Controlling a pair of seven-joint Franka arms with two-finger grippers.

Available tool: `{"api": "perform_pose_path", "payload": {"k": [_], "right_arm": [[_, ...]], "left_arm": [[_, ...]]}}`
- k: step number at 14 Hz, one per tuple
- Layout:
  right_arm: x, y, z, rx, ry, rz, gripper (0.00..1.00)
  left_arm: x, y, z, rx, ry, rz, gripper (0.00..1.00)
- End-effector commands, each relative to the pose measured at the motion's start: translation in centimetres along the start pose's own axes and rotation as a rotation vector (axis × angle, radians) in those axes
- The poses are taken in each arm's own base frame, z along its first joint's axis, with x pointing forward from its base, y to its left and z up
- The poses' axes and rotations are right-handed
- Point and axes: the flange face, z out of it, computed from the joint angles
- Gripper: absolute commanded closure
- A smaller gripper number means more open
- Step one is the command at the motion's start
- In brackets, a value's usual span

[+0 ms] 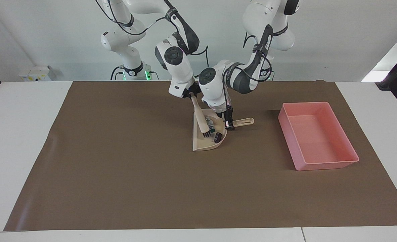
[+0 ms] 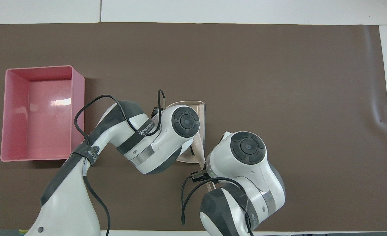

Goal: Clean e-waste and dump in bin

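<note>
the right end effector [image 1: 192, 95] grips a small brush [image 1: 202, 121] by its handle, bristles inside the beige dustpan [image 1: 202, 143], where the e-waste [image 1: 214, 133] lies just beside them. the left end effector [image 1: 229, 126] is clamped on the dustpan's handle. the pink bin [image 1: 319, 164] sits well apart on the desk [image 1: 24, 134], toward the left arm's end.

Two robot arms, one brush [image 1: 202, 119], one beige dustpan [image 1: 202, 143] carrying two small e-waste bits [image 1: 213, 132], one pink bin [image 1: 319, 137], and one brown mat [image 1: 134, 161] on the bench.
</note>
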Motion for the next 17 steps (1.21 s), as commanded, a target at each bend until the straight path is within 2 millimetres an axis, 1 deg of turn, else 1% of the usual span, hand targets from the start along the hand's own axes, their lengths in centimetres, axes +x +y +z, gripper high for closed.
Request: {"api": "perform_pose_path", "payload": {"k": [1,3,5,6,7,8,9,10,11,12,13,14,15,17], "right_arm": [[-1.1,0.5,-1.9,-0.018,-0.006,-0.009,1.00],[-1.5,0.6,-2.5,-0.057,0.003,-0.014,1.00],[-1.9,0.9,-4.0,-0.094,-0.001,-0.005,1.00],[-1.8,2.3,-5.8,-0.110,0.011,0.023,1.00],[-1.6,4.1,-7.3,-0.123,0.014,0.056,1.00],[-1.6,5.9,-8.6,-0.124,0.017,0.089,1.00],[-1.5,8.2,-9.9,-0.119,0.028,0.133,1.00],[-1.3,11.2,-10.9,-0.133,0.034,0.183,1.00],[-1.1,13.9,-11.6,-0.165,0.036,0.212,1.00],[-1.2,16.4,-12.1,-0.192,0.029,0.229,1.00],[-1.4,19.0,-12.4,-0.208,0.004,0.215,1.00],[-1.6,22.1,-12.7,-0.233,-0.012,0.198,1.00],[-1.8,24.7,-12.9,-0.276,-0.017,0.172,1.00],[-2.3,29.7,-12.6,-0.295,-0.034,0.144,1.00]], "left_arm": [[-1.9,0.9,-0.2,0.029,0.066,-0.020,1.00],[-2.9,0.4,0.0,0.021,0.077,-0.039,1.00],[-3.1,0.3,0.1,0.013,0.081,-0.031,1.00],[-3.1,0.2,0.1,0.013,0.081,-0.031,1.00],[-3.4,0.1,0.1,0.011,0.081,-0.034,1.00],[-4.2,-0.2,-0.3,0.017,0.087,-0.032,1.00],[-4.7,-0.3,-0.7,0.013,0.096,-0.023,1.00],[-5.3,-0.3,-1.4,0.007,0.117,-0.022,1.00],[-6.9,-0.9,-1.8,0.004,0.126,-0.016,1.00],[-8.0,-1.0,-2.4,-0.002,0.133,-0.023,1.00],[-9.6,-1.3,-2.9,-0.007,0.144,-0.042,1.00],[-11.1,-1.7,-3.6,0.002,0.149,-0.043,1.00],[-12.6,-1.9,-4.4,0.008,0.152,-0.049,1.00],[-16.5,-2.4,-5.5,0.015,0.155,-0.053,1.00]]}}
